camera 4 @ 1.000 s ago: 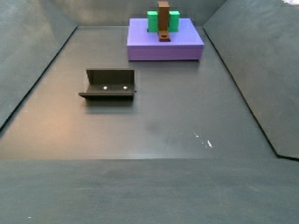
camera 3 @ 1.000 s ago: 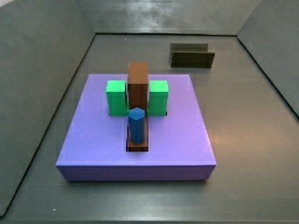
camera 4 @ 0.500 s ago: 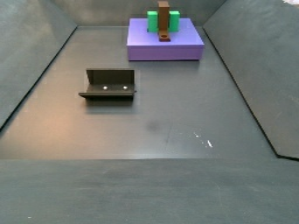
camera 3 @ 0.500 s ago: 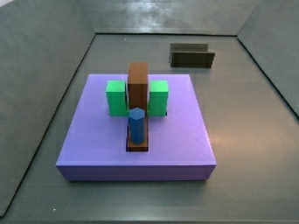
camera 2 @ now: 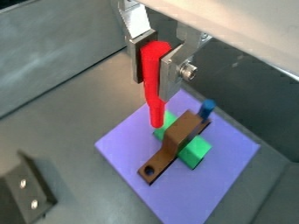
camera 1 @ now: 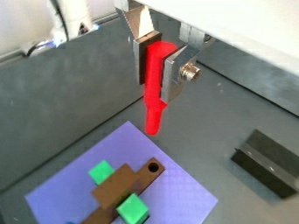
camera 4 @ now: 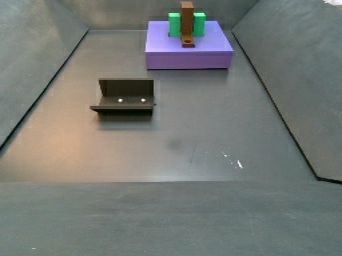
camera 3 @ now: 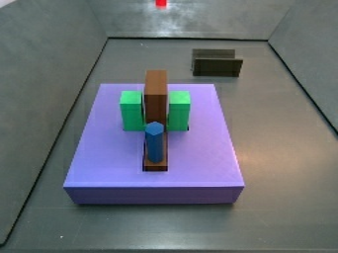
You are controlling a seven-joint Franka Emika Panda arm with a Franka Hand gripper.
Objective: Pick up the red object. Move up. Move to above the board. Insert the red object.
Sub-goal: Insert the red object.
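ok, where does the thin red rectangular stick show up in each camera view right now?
Wrist view: the thin red rectangular stick hangs from the gripper, clamped between its fingers above the large purple-blue square board.
Wrist view: stick in the gripper, its lower end over the board.
Side view: only a red tip at the top edge, beyond the board.
Side view: not in it.
Shared landmark: the board.

Even dim light, soft shadows, sharp
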